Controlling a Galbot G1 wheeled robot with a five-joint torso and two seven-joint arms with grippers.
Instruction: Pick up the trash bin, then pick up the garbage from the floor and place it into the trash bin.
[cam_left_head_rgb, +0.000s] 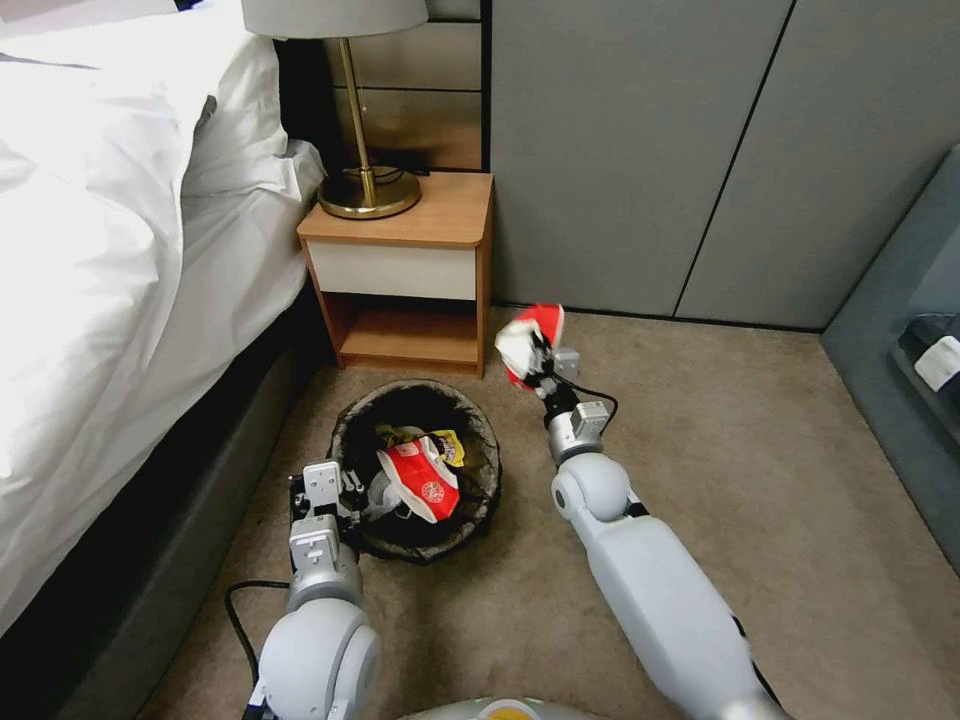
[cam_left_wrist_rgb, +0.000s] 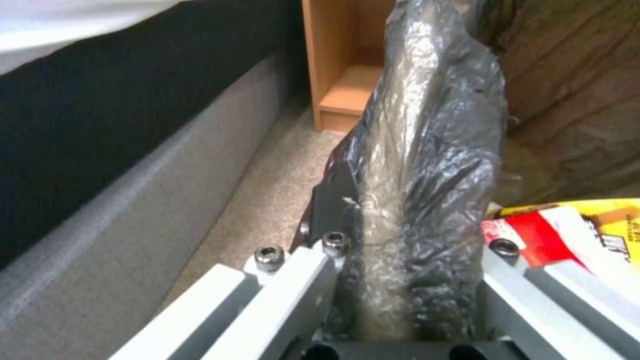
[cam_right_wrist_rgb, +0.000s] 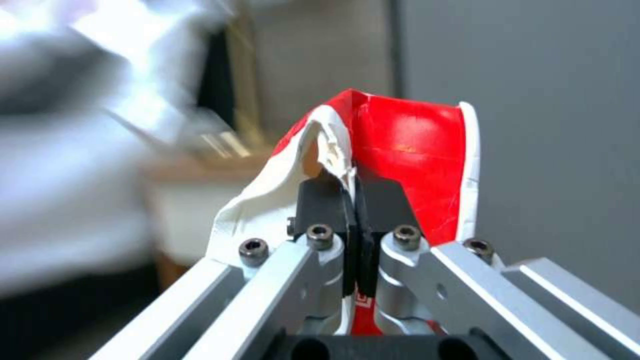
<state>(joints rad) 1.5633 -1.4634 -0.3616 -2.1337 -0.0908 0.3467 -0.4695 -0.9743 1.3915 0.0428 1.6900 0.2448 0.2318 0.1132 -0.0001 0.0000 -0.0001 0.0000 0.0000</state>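
Left gripper (cam_left_head_rgb: 345, 490) clamped on bag-lined round trash bin (cam_left_head_rgb: 470, 420) rim, right gripper (cam_left_head_rgb: 538, 362) pinching crushed red-and-white paper wrapper (cam_left_head_rgb: 528, 338) above carpet.

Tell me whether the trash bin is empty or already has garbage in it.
Not empty. The trash bin holds a red-and-white wrapper and a yellow wrapper, lying against its dark bag.

Your head camera looks down over the carpet. Both wrist cameras sit close behind their fingers (sharing the nightstand (cam_left_head_rgb: 400, 270)).
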